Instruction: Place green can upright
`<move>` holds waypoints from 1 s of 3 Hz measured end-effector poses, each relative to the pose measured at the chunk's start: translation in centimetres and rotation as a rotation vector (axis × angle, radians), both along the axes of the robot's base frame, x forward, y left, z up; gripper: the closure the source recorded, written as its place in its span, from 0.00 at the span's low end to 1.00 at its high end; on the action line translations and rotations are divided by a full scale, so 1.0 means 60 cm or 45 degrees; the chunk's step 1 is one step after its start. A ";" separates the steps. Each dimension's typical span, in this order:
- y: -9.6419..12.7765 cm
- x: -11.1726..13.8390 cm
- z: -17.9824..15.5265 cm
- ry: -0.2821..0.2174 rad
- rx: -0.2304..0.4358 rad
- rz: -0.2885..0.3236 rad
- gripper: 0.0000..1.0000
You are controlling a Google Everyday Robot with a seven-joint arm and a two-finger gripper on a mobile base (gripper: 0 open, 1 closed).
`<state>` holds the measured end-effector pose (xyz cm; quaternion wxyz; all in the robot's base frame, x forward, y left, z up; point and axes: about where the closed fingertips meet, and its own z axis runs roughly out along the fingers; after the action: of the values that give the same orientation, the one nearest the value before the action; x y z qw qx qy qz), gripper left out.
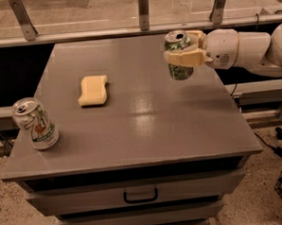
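Observation:
The green can (178, 70) is dark green with white speckles and a silver top. It is held upright over the far right of the grey table (146, 119); its base is clear of the surface. My gripper (181, 57) comes in from the right on a white arm (251, 49). Its cream fingers (188, 58) are wrapped around the can's middle, shut on it.
A pale silver 7UP can (35, 123) stands tilted near the table's front left corner. A yellow sponge (93, 90) lies left of centre. A drawer with a handle (140, 196) sits below the tabletop. A railing runs behind the table.

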<state>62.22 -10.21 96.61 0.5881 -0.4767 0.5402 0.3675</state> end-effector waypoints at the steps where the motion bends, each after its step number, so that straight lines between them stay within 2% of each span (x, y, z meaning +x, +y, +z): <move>1: -0.003 0.001 -0.013 0.033 0.061 0.054 1.00; 2: -0.015 0.003 -0.040 0.051 0.115 0.131 1.00; 3: -0.021 0.004 -0.051 0.063 0.117 0.143 1.00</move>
<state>62.45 -11.46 93.53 0.5744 -0.4693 0.5095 0.4361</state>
